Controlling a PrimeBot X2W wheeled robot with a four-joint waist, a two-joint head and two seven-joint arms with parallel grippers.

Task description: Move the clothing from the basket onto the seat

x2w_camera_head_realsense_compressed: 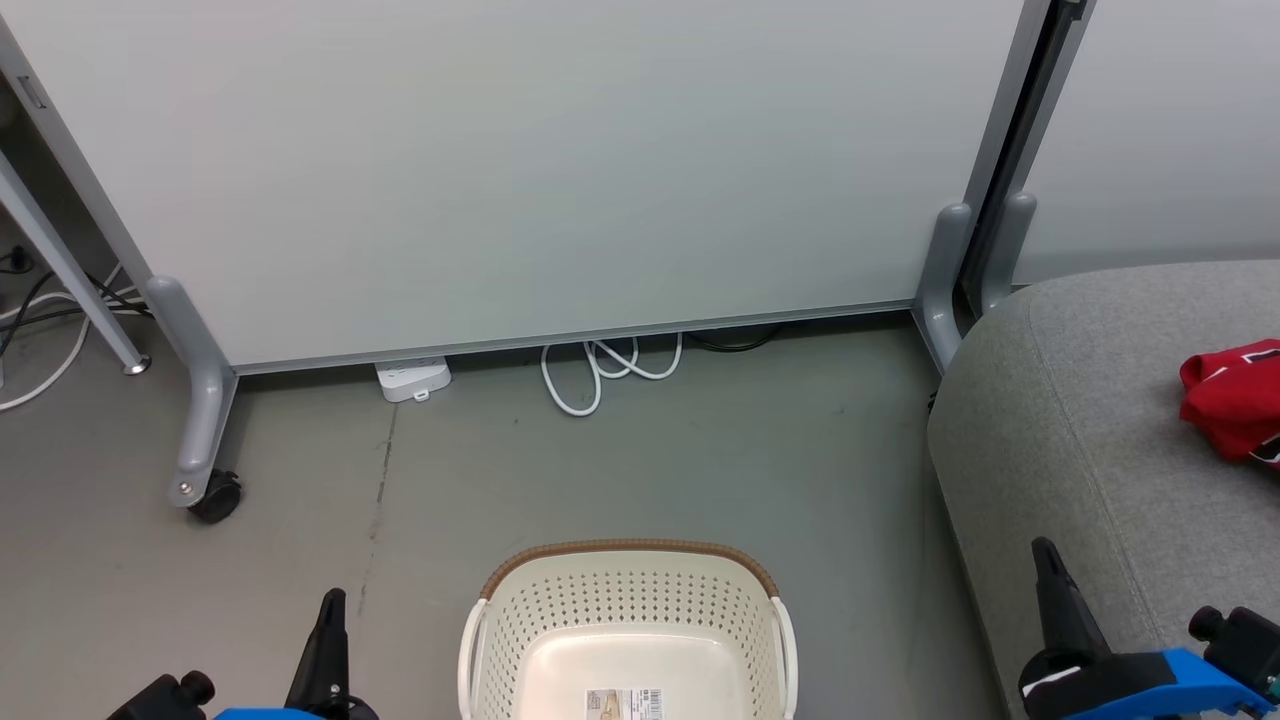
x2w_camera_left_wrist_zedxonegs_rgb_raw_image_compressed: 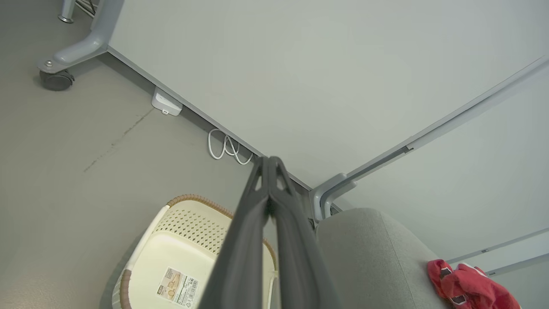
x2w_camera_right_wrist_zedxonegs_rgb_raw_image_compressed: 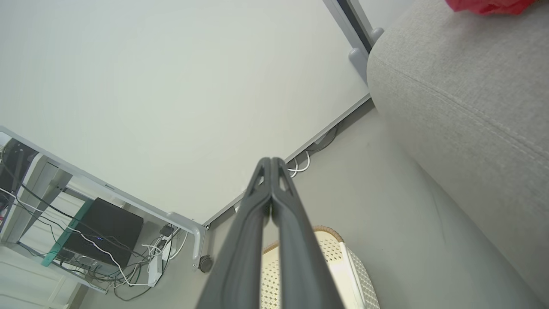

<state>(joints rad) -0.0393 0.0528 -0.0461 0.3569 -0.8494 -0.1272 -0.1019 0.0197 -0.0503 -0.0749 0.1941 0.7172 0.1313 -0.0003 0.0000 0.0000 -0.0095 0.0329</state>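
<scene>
The cream-white basket [x2w_camera_head_realsense_compressed: 630,549] stands on the floor at the bottom centre, holding nothing but the label sticker [x2w_camera_head_realsense_compressed: 623,704] on its bottom. Crumpled red clothing [x2w_camera_head_realsense_compressed: 1235,400] lies on the grey seat [x2w_camera_head_realsense_compressed: 1070,420] at the right. My left gripper [x2w_camera_head_realsense_compressed: 331,612] hangs low, left of the basket, and my right gripper [x2w_camera_head_realsense_compressed: 1048,560] is in front of the seat's near edge. In the left wrist view the left gripper [x2w_camera_left_wrist_zedxonegs_rgb_raw_image_compressed: 269,162] is shut and empty, over the basket [x2w_camera_left_wrist_zedxonegs_rgb_raw_image_compressed: 180,253], with the clothing [x2w_camera_left_wrist_zedxonegs_rgb_raw_image_compressed: 469,287] on the seat [x2w_camera_left_wrist_zedxonegs_rgb_raw_image_compressed: 373,253]. In the right wrist view the right gripper [x2w_camera_right_wrist_zedxonegs_rgb_raw_image_compressed: 271,162] is likewise shut on nothing.
White partition panels [x2w_camera_head_realsense_compressed: 560,160] on grey feet with a caster [x2w_camera_head_realsense_compressed: 215,495] close off the far side. A white power strip [x2w_camera_head_realsense_compressed: 412,378] and a looped white cable [x2w_camera_head_realsense_compressed: 600,372] lie at their base. Cables [x2w_camera_head_realsense_compressed: 45,310] trail at far left. Grey floor [x2w_camera_head_realsense_compressed: 640,460] surrounds the basket.
</scene>
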